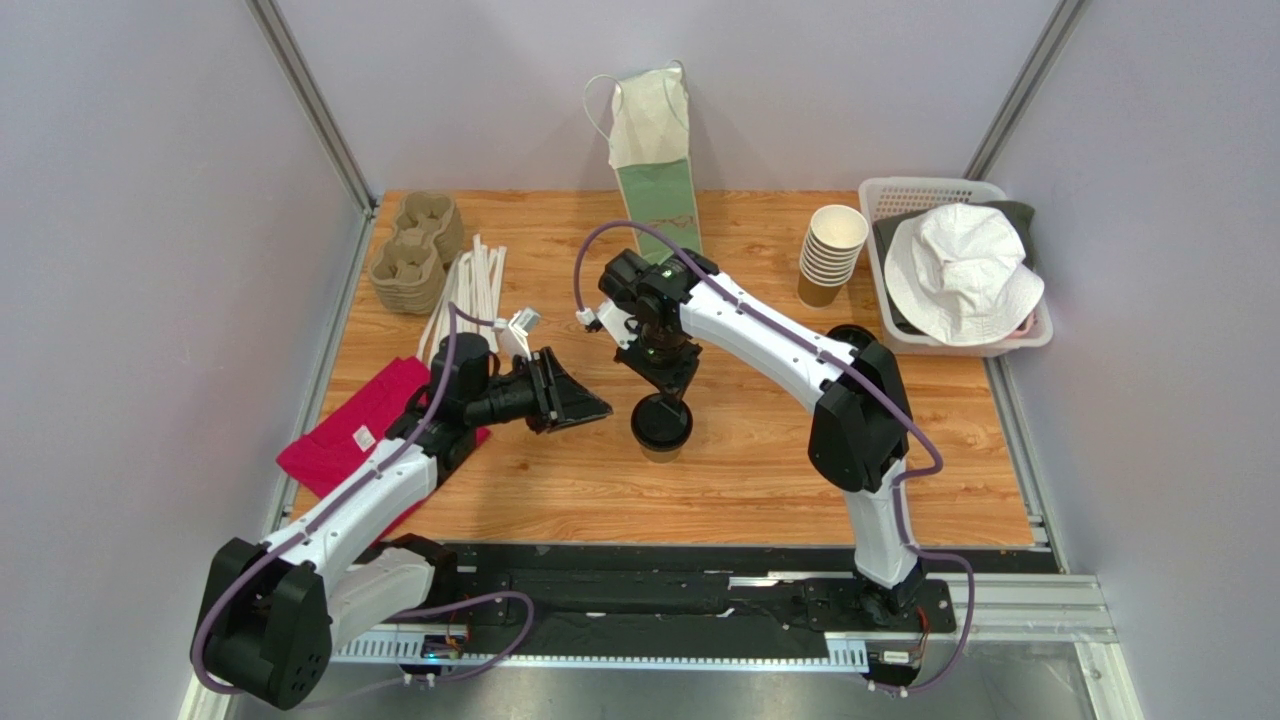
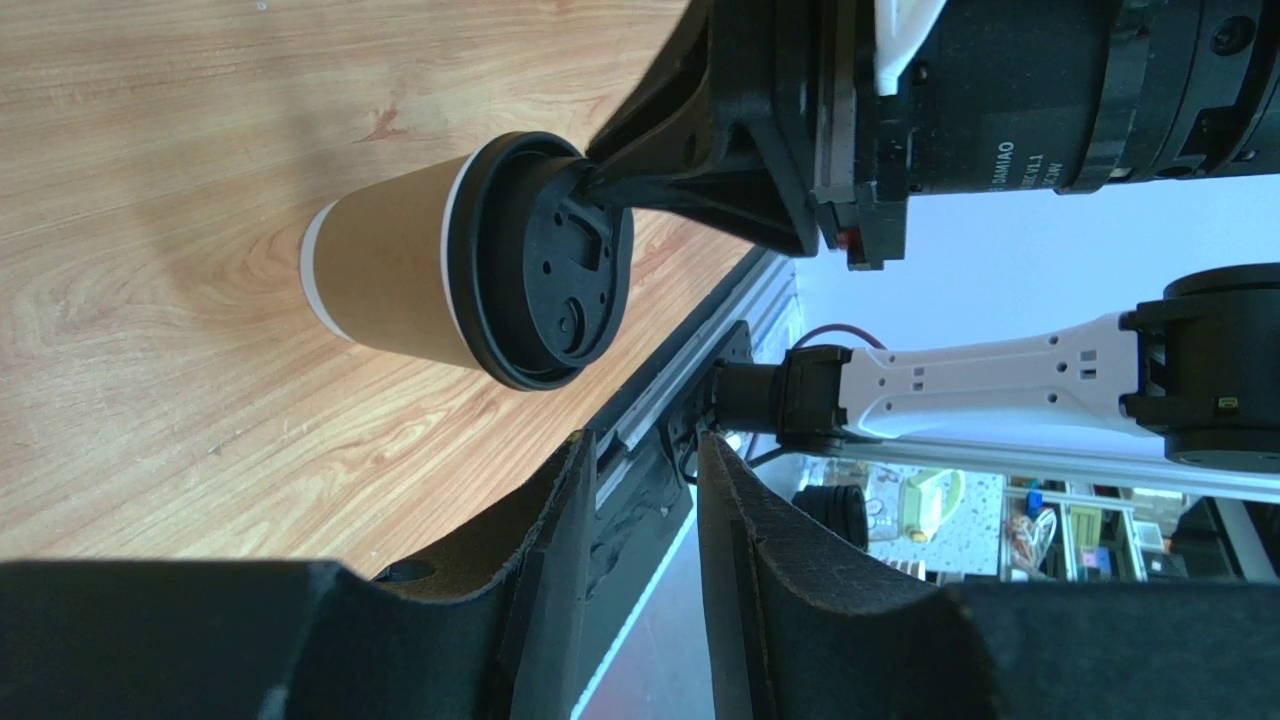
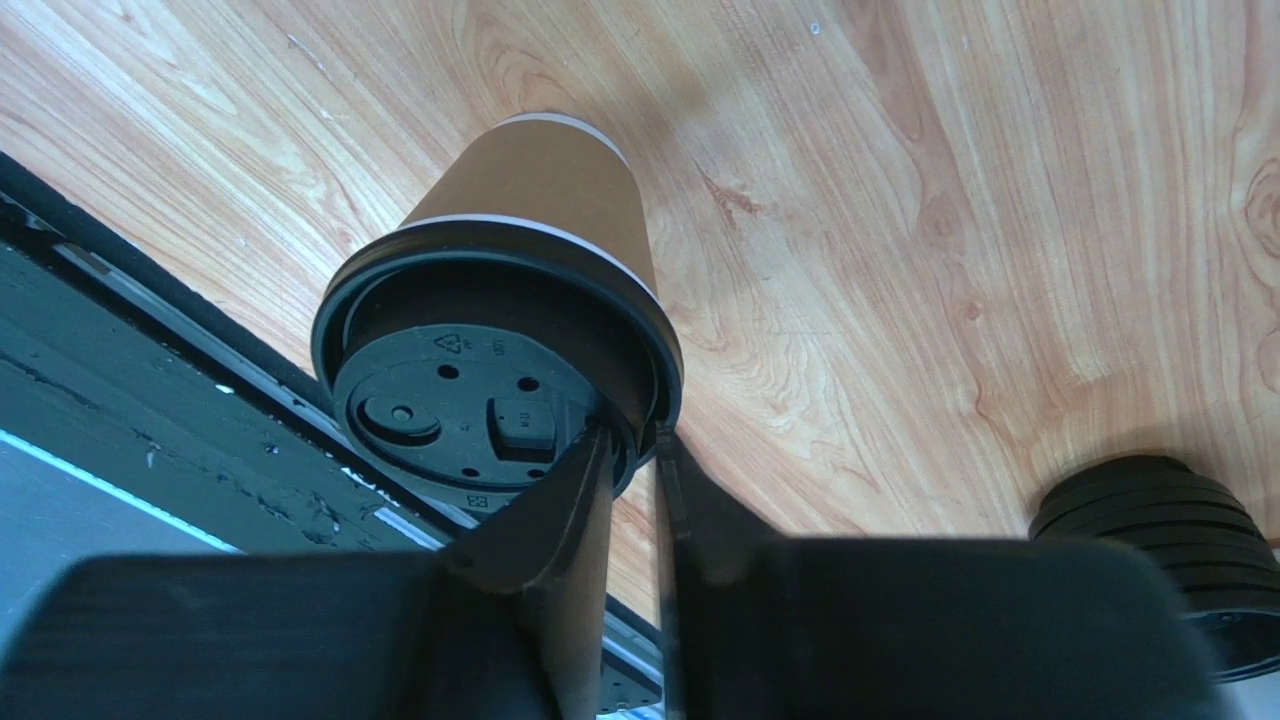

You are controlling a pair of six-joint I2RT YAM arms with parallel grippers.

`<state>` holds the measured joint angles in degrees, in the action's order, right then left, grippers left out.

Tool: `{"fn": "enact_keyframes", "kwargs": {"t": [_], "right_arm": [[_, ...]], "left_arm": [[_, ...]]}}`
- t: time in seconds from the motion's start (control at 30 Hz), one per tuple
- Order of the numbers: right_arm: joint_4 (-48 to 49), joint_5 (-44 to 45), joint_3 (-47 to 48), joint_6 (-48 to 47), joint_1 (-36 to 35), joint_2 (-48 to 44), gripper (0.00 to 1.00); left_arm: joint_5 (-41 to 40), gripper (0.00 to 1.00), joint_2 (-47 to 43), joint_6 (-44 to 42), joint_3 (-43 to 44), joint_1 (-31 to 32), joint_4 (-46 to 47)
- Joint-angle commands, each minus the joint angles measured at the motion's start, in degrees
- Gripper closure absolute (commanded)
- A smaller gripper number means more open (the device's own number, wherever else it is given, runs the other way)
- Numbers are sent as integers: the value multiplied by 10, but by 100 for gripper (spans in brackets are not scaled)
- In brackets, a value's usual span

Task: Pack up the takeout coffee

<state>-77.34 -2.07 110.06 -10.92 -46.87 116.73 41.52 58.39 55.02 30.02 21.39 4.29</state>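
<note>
The takeout coffee (image 1: pixel 661 425), a kraft-brown cup with a black lid, is upright at the middle of the table. It also shows in the left wrist view (image 2: pixel 394 270) and the right wrist view (image 3: pixel 529 188). My right gripper (image 1: pixel 666 384) comes down from above and is shut on the lid's rim (image 3: pixel 631 447), one finger on the lid top and one outside. I cannot tell whether the cup's base touches the wood. My left gripper (image 1: pixel 583 399) is open and empty just left of the cup, its jaws (image 2: pixel 639 503) apart and pointing towards it.
A green and white paper bag (image 1: pixel 657 150) stands at the back. A stack of lidless cups (image 1: pixel 831 252) and a basket (image 1: pixel 902 192) holding a white hat are at the right. A stack of black lids (image 3: pixel 1157 533), cup carriers (image 1: pixel 418 248), white sticks (image 1: pixel 473 293) and a red cloth (image 1: pixel 361 428) are also there.
</note>
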Motion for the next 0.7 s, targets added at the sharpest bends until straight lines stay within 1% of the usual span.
{"fn": "enact_keyframes", "kwargs": {"t": [0.0, 0.03, 0.07, 0.13, 0.17, 0.23, 0.3, 0.33, 0.5, 0.67], "right_arm": [[-40, -4, 25, -12, -5, 5, 75], [-40, -4, 25, -12, -5, 4, 72], [-40, -4, 25, -12, -5, 3, 66], [-40, -6, 25, -11, -4, 1, 62], [-40, -7, 26, -12, -4, -4, 58], [-40, -11, 28, -11, -4, -9, 53], [-40, -15, 30, -12, -4, -20, 50], [-40, -18, 31, -12, -4, -25, 47], [-40, -40, 37, -11, 6, -58, 46], [-43, -61, 36, -10, 20, -80, 48]], "left_arm": [[6, 61, 10, -4, 5, 8, 37], [7, 61, 12, -4, 6, 8, 40], [7, 61, 14, -3, 7, 8, 41], [8, 61, 15, -2, 6, 9, 43], [8, 61, 16, -3, 7, 9, 44], [9, 61, 14, -3, 6, 9, 44], [9, 61, 12, -4, 5, 9, 46], [10, 61, 10, -4, 5, 9, 46], [15, 61, 5, -4, -1, 9, 54], [25, 61, 3, -1, -6, 9, 68]]}}
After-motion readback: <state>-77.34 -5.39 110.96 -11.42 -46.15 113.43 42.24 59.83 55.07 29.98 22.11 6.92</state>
